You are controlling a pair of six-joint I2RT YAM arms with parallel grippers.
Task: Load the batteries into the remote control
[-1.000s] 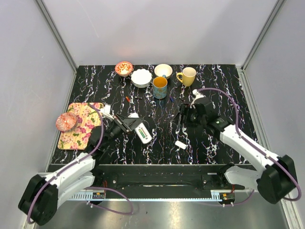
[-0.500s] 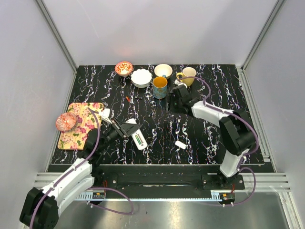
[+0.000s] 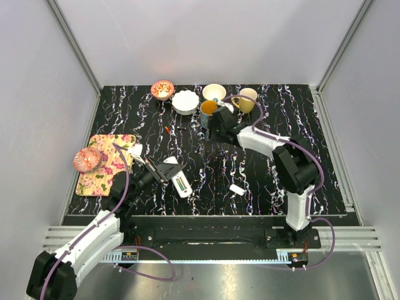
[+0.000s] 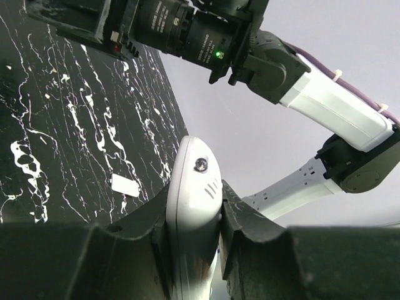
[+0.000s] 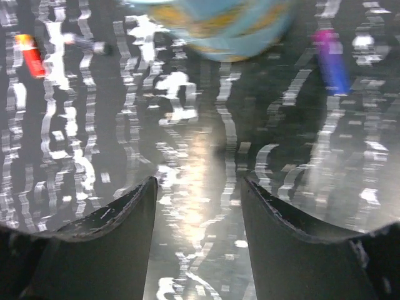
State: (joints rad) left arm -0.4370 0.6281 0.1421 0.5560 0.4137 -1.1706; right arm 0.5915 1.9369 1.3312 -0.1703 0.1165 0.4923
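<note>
Table (image 3: 125, 112): black marble top, both arm bases at its near edge.

Mat (image 3: 115, 150): floral, at the left edge, with a pink bowl (image 3: 86, 160) on its left end.

Far edge: two bowls, a cup and a yellow mug in a row, with a blue mug (image 5: 219, 25) just in front of them.

Left gripper (image 4: 195, 200): jaws closed onto the remote (image 3: 182, 184), one finger on each flat face. The remote is in the near-left part of the table, just right of the mat – its slotted face is up in the top view.

Right gripper (image 5: 198, 184): jaws apart, nothing between them, over bare table just near of the blue mug.

Chip (image 3: 236, 189): white, lying flat toward the near edge, right of the remote and apart from it.

Batteries – blurred in the right wrist view: the red battery (image 5: 30, 55) lies left of the blue mug and the blue battery (image 5: 331, 59) right of it.
</note>
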